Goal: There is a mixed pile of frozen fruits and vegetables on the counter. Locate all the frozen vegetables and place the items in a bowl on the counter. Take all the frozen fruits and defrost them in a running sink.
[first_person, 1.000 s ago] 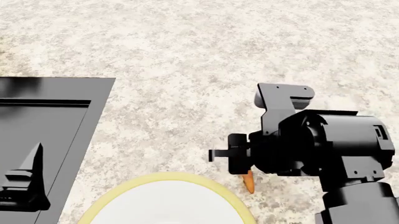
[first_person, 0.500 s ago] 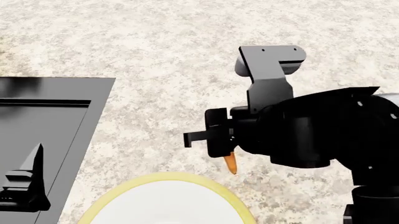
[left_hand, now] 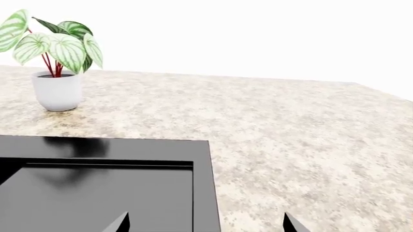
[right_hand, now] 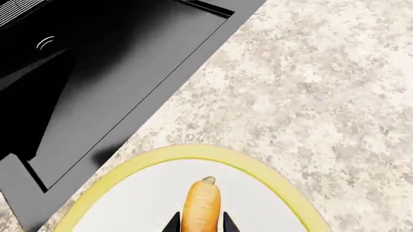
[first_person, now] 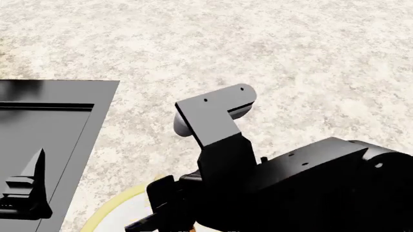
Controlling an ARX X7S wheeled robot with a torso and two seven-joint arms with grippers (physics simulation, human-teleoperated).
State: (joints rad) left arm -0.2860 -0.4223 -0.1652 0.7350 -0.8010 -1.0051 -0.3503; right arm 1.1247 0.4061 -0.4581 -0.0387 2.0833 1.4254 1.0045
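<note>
An orange carrot is clamped between the fingers of my right gripper, which is shut on it. The carrot hangs over the white inside of the bowl, whose yellow rim curves beyond it. In the head view my right arm covers most of the bowl and hides the carrot. My left gripper is open with nothing between its fingers, over the edge where the black sink meets the counter. No frozen fruits are in view.
A white pot with a green striped plant stands on the counter behind the sink. The sink lies left of the bowl, with a strip of speckled counter between them.
My right arm has swung left and toward me with the carrot, from beside the bowl to above its inside. The left arm has not moved.
</note>
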